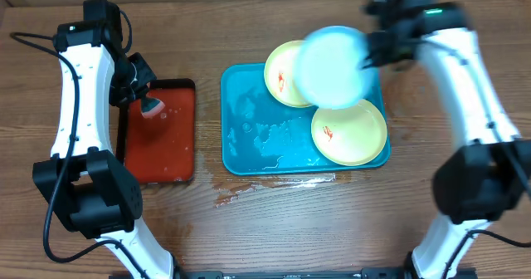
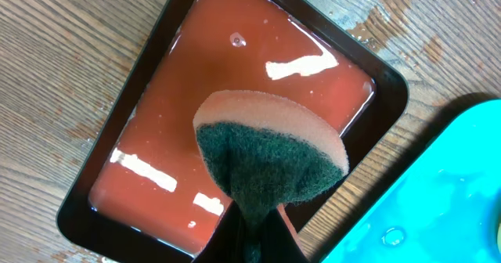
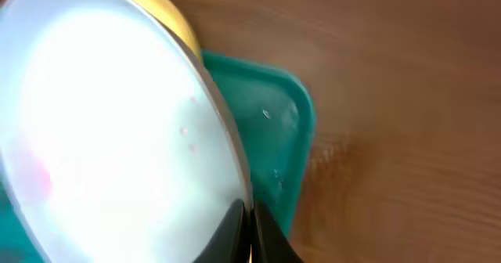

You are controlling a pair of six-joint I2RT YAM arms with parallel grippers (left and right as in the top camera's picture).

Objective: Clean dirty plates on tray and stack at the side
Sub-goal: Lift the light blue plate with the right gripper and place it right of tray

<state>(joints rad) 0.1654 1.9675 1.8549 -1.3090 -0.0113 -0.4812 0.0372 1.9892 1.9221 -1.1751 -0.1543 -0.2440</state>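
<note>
Plainly, the right gripper (image 3: 249, 216) pinches the rim of the blue plate (image 1: 336, 67). The plate is blurred and hangs above the tray (image 1: 257, 138), hiding part of one yellow plate (image 1: 280, 75). A second yellow plate (image 1: 353, 134) lies uncovered on the tray, near those jaws. Three plates, two trays. The left gripper (image 2: 250, 228) clamps the one sponge (image 2: 270, 149) above the red tray (image 2: 235, 59), with wet wood beside it.
</note>
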